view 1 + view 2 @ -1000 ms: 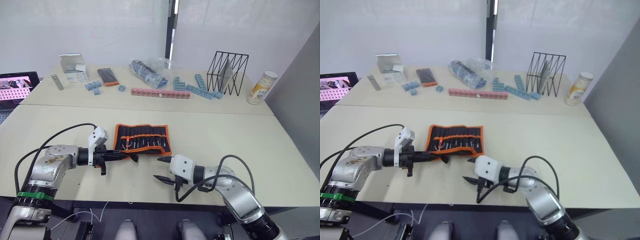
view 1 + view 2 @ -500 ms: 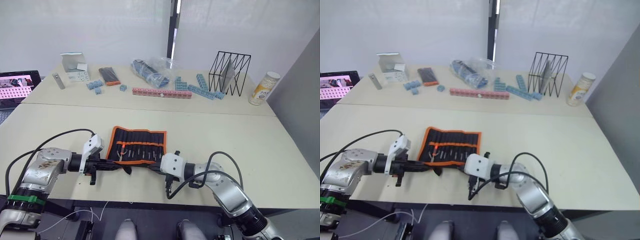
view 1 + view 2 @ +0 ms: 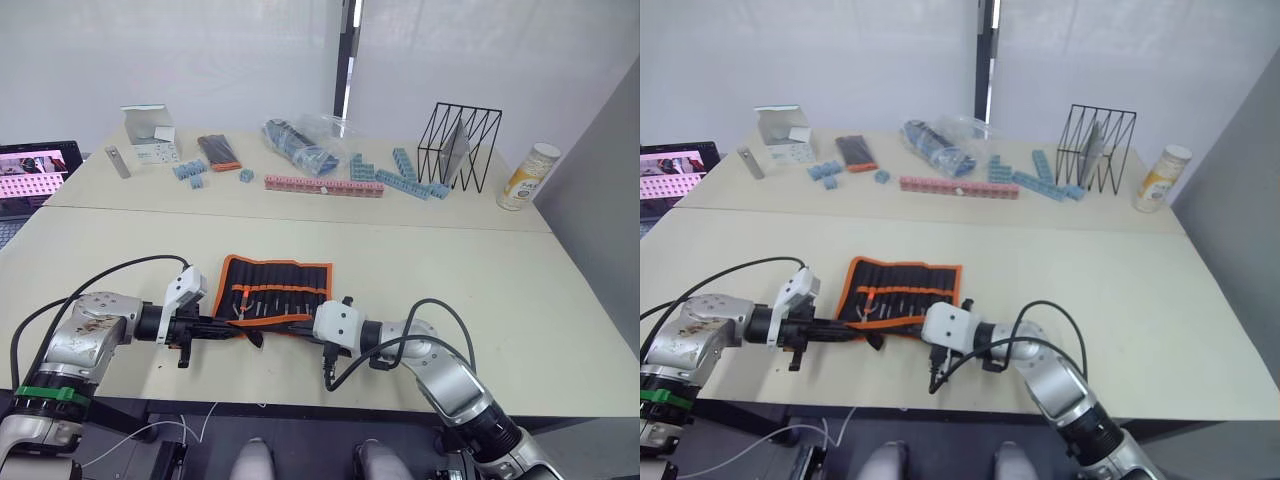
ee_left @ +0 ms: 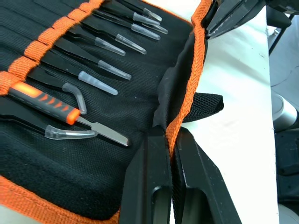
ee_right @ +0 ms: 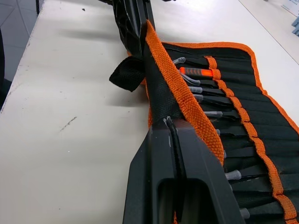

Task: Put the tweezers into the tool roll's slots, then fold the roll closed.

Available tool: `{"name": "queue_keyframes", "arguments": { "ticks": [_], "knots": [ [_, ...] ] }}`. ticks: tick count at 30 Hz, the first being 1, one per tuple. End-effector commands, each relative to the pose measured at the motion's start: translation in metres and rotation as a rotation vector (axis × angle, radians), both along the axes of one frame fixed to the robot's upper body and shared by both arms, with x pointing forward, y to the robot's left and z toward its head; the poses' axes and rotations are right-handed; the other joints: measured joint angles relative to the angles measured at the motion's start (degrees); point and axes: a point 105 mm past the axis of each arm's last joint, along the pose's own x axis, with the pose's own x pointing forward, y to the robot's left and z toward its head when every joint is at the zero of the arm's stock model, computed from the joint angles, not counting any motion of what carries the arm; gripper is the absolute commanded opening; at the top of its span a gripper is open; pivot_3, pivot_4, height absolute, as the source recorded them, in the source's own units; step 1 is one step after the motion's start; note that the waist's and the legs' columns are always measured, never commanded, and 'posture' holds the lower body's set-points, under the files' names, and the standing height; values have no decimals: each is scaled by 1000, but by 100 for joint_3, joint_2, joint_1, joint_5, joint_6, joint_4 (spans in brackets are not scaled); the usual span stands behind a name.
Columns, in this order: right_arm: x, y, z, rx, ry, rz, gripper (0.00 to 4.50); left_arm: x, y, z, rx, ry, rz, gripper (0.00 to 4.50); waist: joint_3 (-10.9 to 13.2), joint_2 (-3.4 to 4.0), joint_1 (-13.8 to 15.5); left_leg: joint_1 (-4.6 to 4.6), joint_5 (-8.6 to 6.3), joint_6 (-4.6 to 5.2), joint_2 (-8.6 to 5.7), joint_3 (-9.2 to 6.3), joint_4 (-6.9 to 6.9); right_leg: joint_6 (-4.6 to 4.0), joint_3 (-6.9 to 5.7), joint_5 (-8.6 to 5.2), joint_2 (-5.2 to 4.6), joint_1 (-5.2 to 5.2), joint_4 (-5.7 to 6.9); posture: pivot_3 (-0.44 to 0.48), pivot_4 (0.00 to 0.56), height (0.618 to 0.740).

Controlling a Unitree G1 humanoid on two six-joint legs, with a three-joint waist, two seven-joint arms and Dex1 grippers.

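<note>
The tool roll [image 3: 278,290] is spread open on the near counter [image 3: 480,280], its orange-trimmed near edge lifted slightly off the surface; the tweezers [image 4: 100,60] are seated side by side in the inner slots, their clear-capped tips seen in the left wrist view, alongside an orange-handled tool [image 4: 44,100]; the black strap [image 5: 126,74] hangs out from the near edge and rests on the counter.

The left gripper [image 3: 232,327] is found at the roll's 7 o'clock corner, its two black fingers [image 4: 149,182] clamped on the orange border of the near edge; in the left wrist view the trim is seen pinched between them, with the strap just beside.

The right gripper [image 3: 305,324] is found at the roll's 5 o'clock corner; in the right wrist view its fingers are pressed together on the same orange border, which is raised into a ridge running away from the gripper toward the left gripper.

The roll thus lies between the two grippers and at 12 o'clock from both, held at its near edge at either end.

On the far counter, at 12 o'clock from the roll, a row of pink blocks [image 3: 320,185], blue blocks [image 3: 405,180], a black wire rack [image 3: 458,145] and a small flat black-and-orange pack [image 3: 216,150] are seen, well apart from the roll.
</note>
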Motion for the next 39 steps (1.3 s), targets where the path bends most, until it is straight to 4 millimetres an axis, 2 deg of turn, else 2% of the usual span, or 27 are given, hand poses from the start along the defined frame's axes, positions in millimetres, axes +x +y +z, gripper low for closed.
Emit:
{"name": "queue_keyframes", "arguments": {
  "ticks": [1, 10, 16, 24, 29, 32, 35, 39],
  "knots": [
    [0, 2, 8, 12, -46, 12, 16, 7, -1, 12, -11, -66, 3, 303, 0, 0, -1, 0, 0, 0, 0, 0, 0, 0, 0, 0, 0, 0, 0, 0, 150, 740],
    [13, -1, 3, 1, -50, -25, 0, 6, -2, 15, -40, -69, 18, 3151, 0, 0, -2, 0, 3, 4, 0, 0, -1, 0, 0, 0, 1, -1, 1, 0, 150, 740],
    [18, -4, 3, -10, -55, -39, 0, 16, -3, 27, -81, -84, 44, 3151, 1, -1, 13, 0, 3, 5, 0, 0, 0, 0, 0, 0, 1, 0, 1, 0, 150, 740],
    [37, -3, -6, -31, -43, -125, 0, 23, 5, 23, -5, -121, 65, 3151, 1, -1, -17, 0, 21, 34, 0, 0, -4, 1, 0, 0, 3, -2, 3, 0, 150, 740],
    [42, -2, -16, -51, -21, -152, 0, 29, 11, 40, 2, -194, 108, 3151, 2, 0, -17, 0, 23, 35, 0, 0, -4, 1, 0, 0, 2, -1, 2, 0, 150, 740],
    [43, -4, -20, -64, -12, -161, 0, 26, 9, 49, 22, -262, 95, 3151, 3, 0, -17, 0, 22, 35, 0, 0, -3, 1, 0, 0, 2, -1, 2, 0, 150, 740],
    [43, -6, -23, -78, -9, -166, 0, 18, 0, 54, -30, -283, 70, 3151, 3, 1, -17, 1, 19, 29, 0, 0, -4, 1, 0, 0, 1, 2, 1, 0, 150, 740],
    [43, -8, -29, -106, -6, -173, 0, 7, -14, 49, -105, -282, 63, 3151, 4, 3, -17, 2, 15, 23, 0, 0, -4, 1, 0, 0, 0, 3, 2, 0, 150, 740]
  ]
}}
